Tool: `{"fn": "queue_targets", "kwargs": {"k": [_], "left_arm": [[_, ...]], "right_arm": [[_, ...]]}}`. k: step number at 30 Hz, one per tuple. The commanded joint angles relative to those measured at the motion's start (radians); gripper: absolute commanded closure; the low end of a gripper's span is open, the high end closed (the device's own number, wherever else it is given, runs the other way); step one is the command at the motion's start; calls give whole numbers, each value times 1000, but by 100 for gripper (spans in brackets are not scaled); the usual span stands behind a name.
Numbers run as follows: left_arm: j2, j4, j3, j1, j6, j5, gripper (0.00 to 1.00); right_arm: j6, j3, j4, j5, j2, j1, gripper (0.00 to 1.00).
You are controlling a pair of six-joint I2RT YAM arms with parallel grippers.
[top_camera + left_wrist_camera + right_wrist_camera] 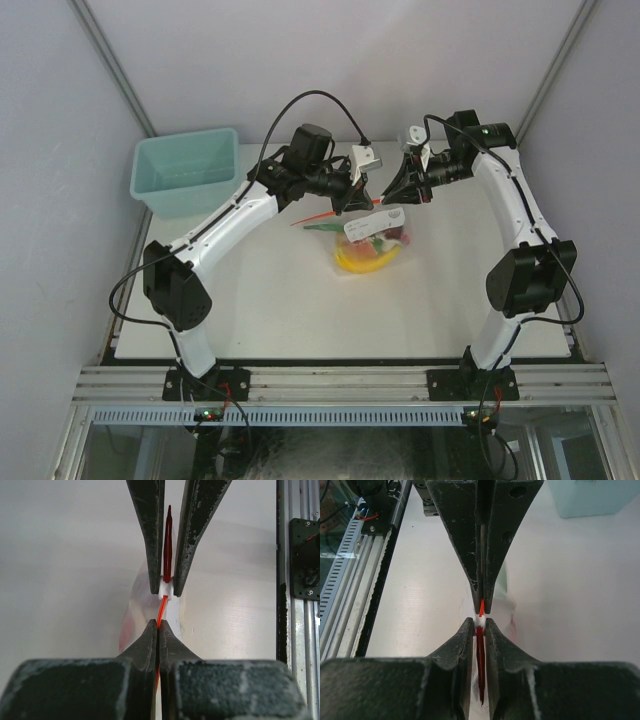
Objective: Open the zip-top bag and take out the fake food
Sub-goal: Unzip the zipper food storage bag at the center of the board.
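A teal plastic bin (195, 198) is set on the white worktop (290, 305), at its far left corner. A slotted metal rail (340, 383) is mounted along the worktop's near edge.

Zip-top bag (380, 245): clear plastic film, glossy, crinkled.
Zip strip (167, 545): red-orange plastic, smooth, shiny.
Toy banana (366, 262): yellow plastic, glossy.
Left gripper (157, 625), fingers: dark, matt, rough, pitted.
Table (270, 300): white, matt, smooth.
Bin (186, 172), far left: teal plastic, smooth.
Near rail (340, 383): ribbed bare metal.
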Motion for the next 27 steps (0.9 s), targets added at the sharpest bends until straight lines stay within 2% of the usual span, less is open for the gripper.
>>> {"fn": "queue_targets", "kwargs": {"k": [1, 8, 12, 14, 22, 27], "left_arm": [[-63, 79, 77, -11, -9, 48, 100], [-63, 83, 75, -12, -10, 50, 100], [-61, 85, 71, -12, -10, 53, 100], [-62, 87, 69, -12, -10, 54, 100], [-65, 86, 55, -11, -8, 54, 100], [-62, 86, 62, -10, -8, 53, 100]], "right_arm": [[25, 1, 30, -57, -5, 22, 88], [31, -6, 36, -54, -6, 27, 87], [35, -8, 38, -51, -5, 27, 84], [38, -6, 39, -51, -7, 25, 80], [-68, 33, -69, -84, -19, -65, 49], [-96, 30, -91, -68, -37, -126, 46]]}}
